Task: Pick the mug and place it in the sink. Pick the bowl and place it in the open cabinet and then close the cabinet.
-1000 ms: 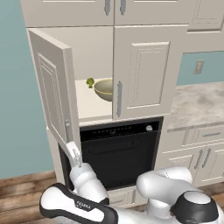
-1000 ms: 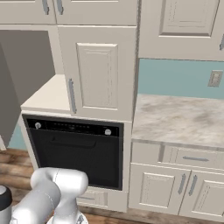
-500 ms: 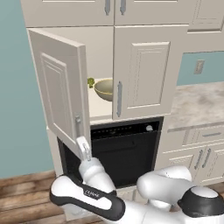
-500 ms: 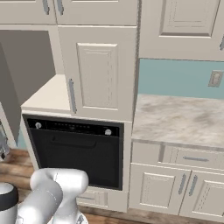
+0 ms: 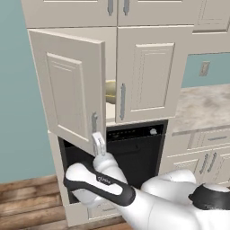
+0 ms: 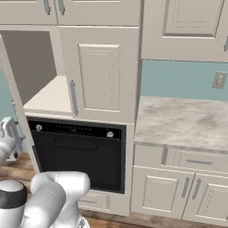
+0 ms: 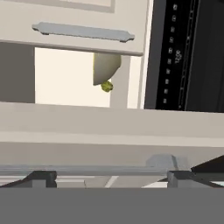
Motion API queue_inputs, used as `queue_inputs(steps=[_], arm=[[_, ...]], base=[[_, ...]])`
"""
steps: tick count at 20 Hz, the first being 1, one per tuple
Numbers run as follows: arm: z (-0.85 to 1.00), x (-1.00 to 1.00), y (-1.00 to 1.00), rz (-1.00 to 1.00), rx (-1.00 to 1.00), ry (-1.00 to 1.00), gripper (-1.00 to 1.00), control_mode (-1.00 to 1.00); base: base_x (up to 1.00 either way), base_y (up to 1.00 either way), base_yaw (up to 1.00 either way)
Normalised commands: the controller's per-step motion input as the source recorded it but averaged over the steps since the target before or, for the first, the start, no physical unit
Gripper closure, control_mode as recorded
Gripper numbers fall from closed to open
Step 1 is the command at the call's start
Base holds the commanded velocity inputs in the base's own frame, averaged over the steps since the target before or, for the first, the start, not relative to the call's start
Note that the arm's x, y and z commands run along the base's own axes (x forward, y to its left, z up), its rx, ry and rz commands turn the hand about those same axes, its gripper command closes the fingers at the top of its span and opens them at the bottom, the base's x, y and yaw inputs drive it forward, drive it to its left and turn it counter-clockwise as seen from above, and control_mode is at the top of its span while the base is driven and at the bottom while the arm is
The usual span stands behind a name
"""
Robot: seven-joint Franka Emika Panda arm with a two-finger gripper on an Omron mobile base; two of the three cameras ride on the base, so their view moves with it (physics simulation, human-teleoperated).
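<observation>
The cabinet (image 5: 148, 72) has its right door shut and its left door (image 5: 72, 90) swung about halfway closed. The olive-tan bowl (image 5: 110, 92) sits inside on the beige shelf (image 6: 49, 95), mostly hidden by the left door's edge; the hand view shows it as the bowl (image 7: 105, 68). My gripper (image 5: 98, 143) is open, up against the lower corner of the left door, just below its metal handle (image 5: 94, 122). In the hand view the gripper (image 7: 111, 177) has that handle (image 7: 87, 169) running across between its wide-apart fingertips (image 7: 41, 177). The mug and the sink are out of view.
A black oven (image 5: 130, 152) sits directly under the cabinet. A tiny green item (image 7: 106, 86) lies beside the bowl. A marble counter (image 6: 182, 122) with low cabinets extends to the right. Wood floor (image 5: 27, 197) lies at the lower left.
The left door has swung further toward closed, with my gripper following its lower edge to the right. The door now covers most of the bowl.
</observation>
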Motion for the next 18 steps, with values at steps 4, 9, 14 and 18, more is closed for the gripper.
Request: queue_inputs(steps=[4,9,14,18], arm=[[0.0,0.04,-0.24,-0.27,0.0,0.02,-1.0,-1.0],[0.0,0.15,-0.23,-0.23,0.0,0.02,-1.0,-1.0],[0.12,0.39,-0.2,-0.16,0.0,0.1,-1.0,-1.0],[0.25,0.82,0.01,-0.12,0.0,0.16,-1.0,-1.0]], base=[[0.0,0.0,0.0],[0.0,0.0,0.0],[0.0,0.0,0.0],[0.0,0.0,0.0]])
